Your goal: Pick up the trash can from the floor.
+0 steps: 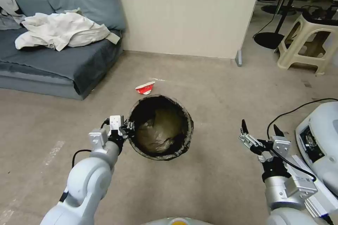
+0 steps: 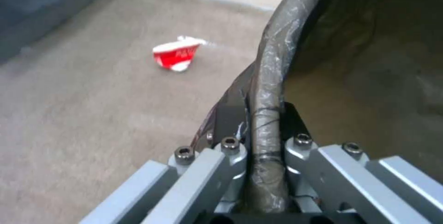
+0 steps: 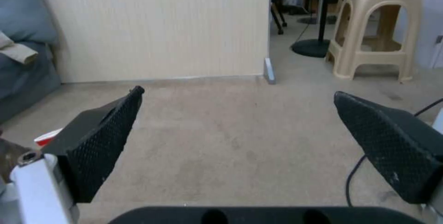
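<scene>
Between its closed fingers the left gripper pinches the can by its bagged rim, the can itself just to that gripper's right. I reckon the slick liner could slide and tip it. Forearm reaches forward, low. Right gripper hangs wide apart, well off.
</scene>
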